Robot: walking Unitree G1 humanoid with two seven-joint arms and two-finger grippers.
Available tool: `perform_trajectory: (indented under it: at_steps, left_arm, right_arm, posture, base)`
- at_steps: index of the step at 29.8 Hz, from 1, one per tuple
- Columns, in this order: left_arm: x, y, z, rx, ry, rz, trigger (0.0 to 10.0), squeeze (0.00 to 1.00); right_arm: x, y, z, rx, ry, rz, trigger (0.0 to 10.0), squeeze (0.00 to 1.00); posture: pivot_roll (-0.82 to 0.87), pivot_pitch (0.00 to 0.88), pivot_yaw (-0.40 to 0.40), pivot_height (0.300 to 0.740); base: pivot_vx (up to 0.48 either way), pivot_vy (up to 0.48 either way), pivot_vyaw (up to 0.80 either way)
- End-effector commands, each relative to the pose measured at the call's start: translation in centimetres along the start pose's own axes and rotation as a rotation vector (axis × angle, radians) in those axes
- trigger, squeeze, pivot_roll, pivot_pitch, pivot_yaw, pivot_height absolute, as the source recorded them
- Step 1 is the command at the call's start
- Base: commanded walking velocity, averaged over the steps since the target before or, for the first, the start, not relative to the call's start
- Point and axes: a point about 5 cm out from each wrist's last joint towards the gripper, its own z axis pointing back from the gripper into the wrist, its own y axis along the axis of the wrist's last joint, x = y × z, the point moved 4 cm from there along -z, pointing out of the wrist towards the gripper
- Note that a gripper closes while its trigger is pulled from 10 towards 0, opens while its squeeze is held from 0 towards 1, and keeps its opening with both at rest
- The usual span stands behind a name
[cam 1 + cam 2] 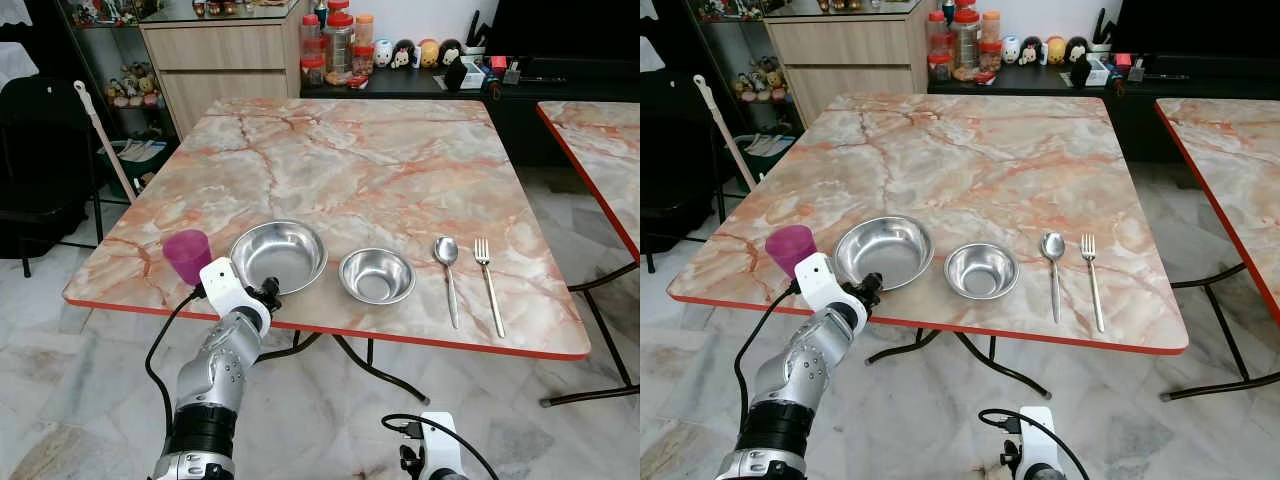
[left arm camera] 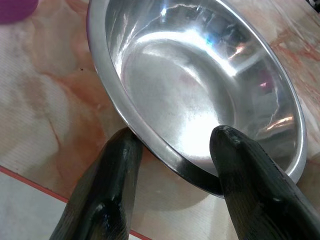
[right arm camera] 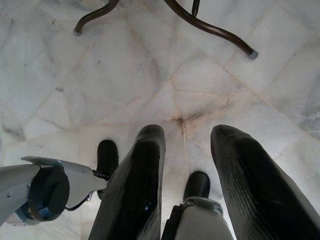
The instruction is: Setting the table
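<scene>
Shiny and slippery, the big steel bowl (image 1: 278, 255) near the tabletop's front edge is straddled at its thin rim by the open left gripper (image 2: 172, 150), nothing pinched yet.

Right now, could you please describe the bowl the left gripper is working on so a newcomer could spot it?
On the marble-patterned table, a row of tableware lines the near, red-trimmed edge. The larger steel bowl sits second from the left, between the purple cup and the smaller steel bowl. It is wider and shallower than that one, and the left gripper straddles its near rim.
</scene>
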Motion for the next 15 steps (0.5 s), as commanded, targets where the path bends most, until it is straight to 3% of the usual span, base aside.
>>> perform_trajectory:
  at_steps: [1, 4, 5, 15]
  left_arm:
    - [0.6, 0.5, -0.1, 0.0, -0.001, 0.008, 10.0, 0.0]
    - [0.8, 0.6, -0.1, 0.002, -0.003, 0.011, 10.0, 0.0]
    - [1.1, 0.7, -0.1, 0.008, -0.01, 0.017, 0.0, 0.0]
    - [1.6, 1.1, -0.1, 0.026, -0.015, 0.032, 0.0, 0.0]
  right_arm:
    - [-0.2, 0.4, -0.1, 0.012, 0.005, -0.007, 10.0, 0.0]
    - [-0.2, 0.3, -0.1, 0.012, 0.005, -0.007, 10.0, 0.0]
    - [-0.2, 0.3, -0.1, 0.011, 0.004, -0.008, 10.0, 0.0]
    - [-0.2, 0.2, 0.0, 0.009, 0.002, -0.012, 10.0, 0.0]
  posture:
    - [0.1, 0.0, 0.063, 0.74]
    - [0.1, 0.0, 0.063, 0.74]
    - [0.1, 0.0, 0.065, 0.74]
    - [0.1, 0.0, 0.061, 0.74]
  base:
    - [0.0, 0.0, 0.0]
    - [0.0, 0.0, 0.0]
    - [0.0, 0.0, 0.0]
    - [0.0, 0.0, 0.0]
